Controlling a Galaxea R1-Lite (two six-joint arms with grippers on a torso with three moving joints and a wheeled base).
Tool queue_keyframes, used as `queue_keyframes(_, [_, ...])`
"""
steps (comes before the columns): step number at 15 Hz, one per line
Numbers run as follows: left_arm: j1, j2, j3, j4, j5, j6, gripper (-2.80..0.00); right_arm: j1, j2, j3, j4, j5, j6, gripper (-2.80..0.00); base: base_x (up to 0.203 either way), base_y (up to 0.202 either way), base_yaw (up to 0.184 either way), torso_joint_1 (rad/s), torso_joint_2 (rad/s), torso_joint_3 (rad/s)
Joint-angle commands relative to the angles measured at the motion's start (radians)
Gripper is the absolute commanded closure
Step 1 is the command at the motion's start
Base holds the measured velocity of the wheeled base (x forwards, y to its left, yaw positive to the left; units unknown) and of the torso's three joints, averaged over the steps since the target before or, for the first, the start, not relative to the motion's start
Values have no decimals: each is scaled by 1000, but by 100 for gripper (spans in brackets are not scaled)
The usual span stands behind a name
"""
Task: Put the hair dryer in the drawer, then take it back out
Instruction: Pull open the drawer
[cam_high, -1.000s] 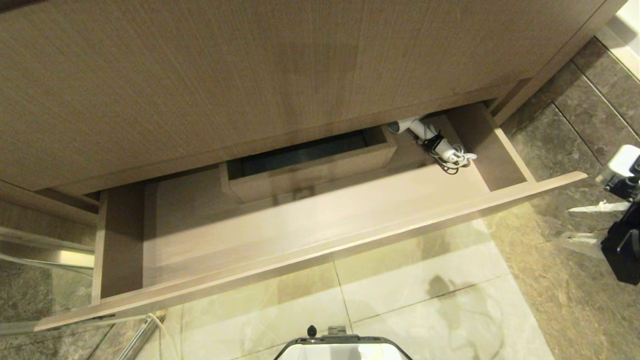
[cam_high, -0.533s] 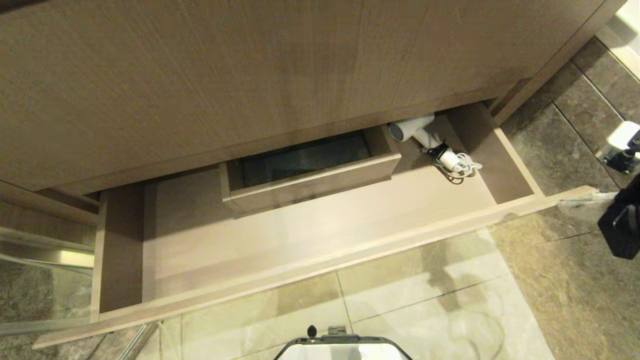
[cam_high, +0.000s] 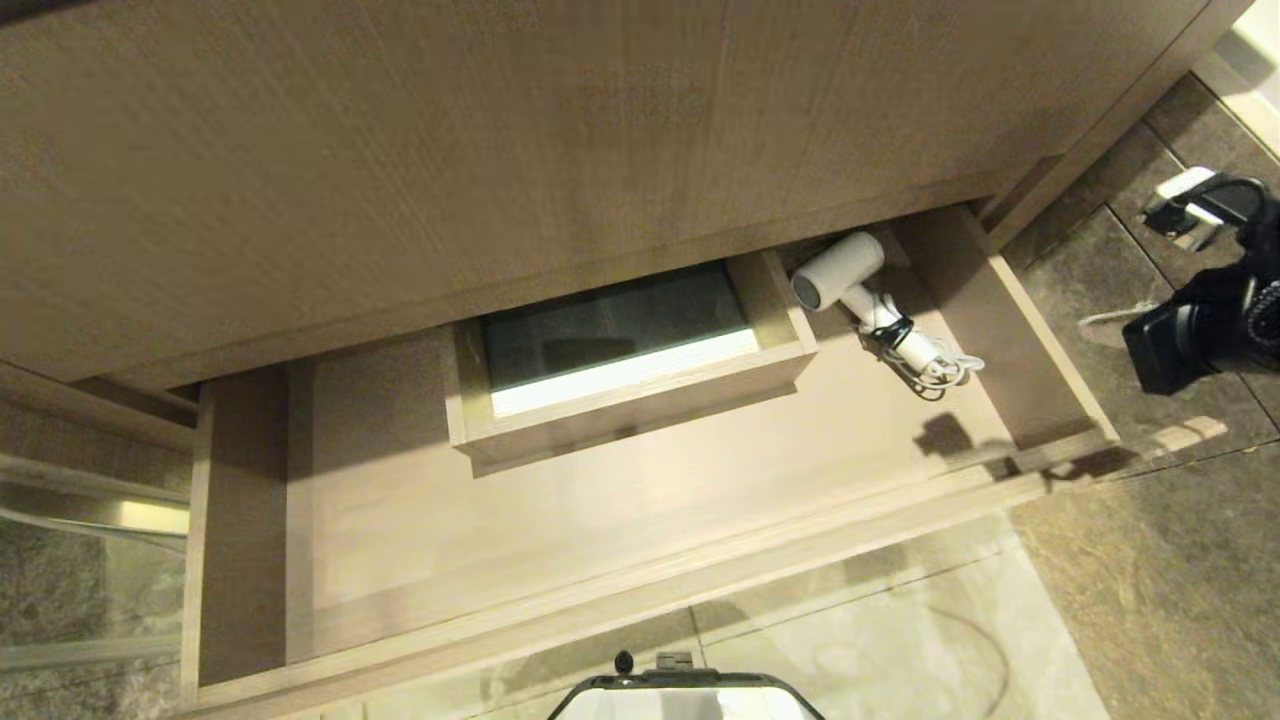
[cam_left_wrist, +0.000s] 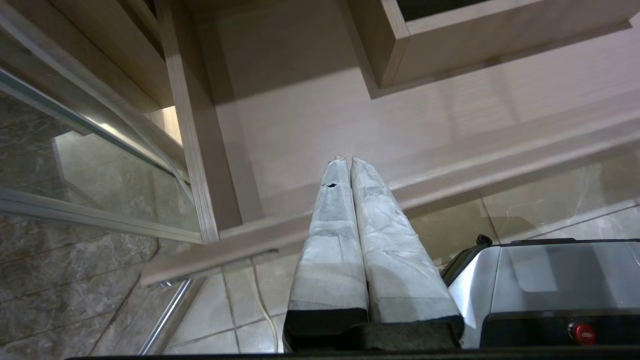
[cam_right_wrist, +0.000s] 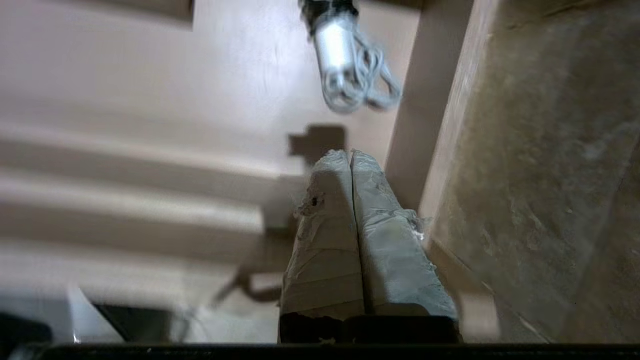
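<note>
The drawer (cam_high: 640, 590) stands pulled far out under the tall wood-grain panel. The white hair dryer (cam_high: 850, 275) lies in its back right corner, dark round end towards the boxed cutout (cam_high: 620, 340), with the bundled cord (cam_high: 940, 365) trailing towards the front. My right arm (cam_high: 1195, 330) is at the right edge, beside the drawer's right side. In the right wrist view my right gripper (cam_right_wrist: 350, 154) is shut and empty over the drawer's right front corner, short of the hair dryer's handle and cord (cam_right_wrist: 345, 55). My left gripper (cam_left_wrist: 348, 160) is shut and empty over the drawer's left front part (cam_left_wrist: 450, 165).
The tall wood-grain panel (cam_high: 500, 150) overhangs the back of the drawer. A glass pane with a metal rail (cam_high: 100, 510) stands to the left. Tiled floor (cam_high: 900, 640) and my base (cam_high: 680, 695) lie in front of the drawer.
The drawer has slid further out towards me, uncovering the whole hair dryer and more of the cutout. My right arm has moved up along the right edge, away from the drawer front's end.
</note>
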Motion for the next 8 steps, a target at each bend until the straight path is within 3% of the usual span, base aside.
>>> queue_keyframes(1, [0,0,2,0,0,0,0,-5,135,-41,-38,2,63,0,0,0,0,0,0,0])
queue_keyframes(5, [0,0,1,0,0,0,0,-4,261,-65,-146,28,89,0,0,0,0,0,0,0])
queue_keyframes(6, [-1,0,2,0,0,0,0,-4,288,-83,-165,35,90,-35,0,0,0,0,0,0])
queue_keyframes(7, [0,0,2,0,0,0,0,-4,323,-100,-180,36,90,-280,0,0,0,0,0,0])
queue_keyframes(8, [0,0,0,0,0,0,0,-4,368,-124,-195,37,87,-280,0,0,0,0,0,0])
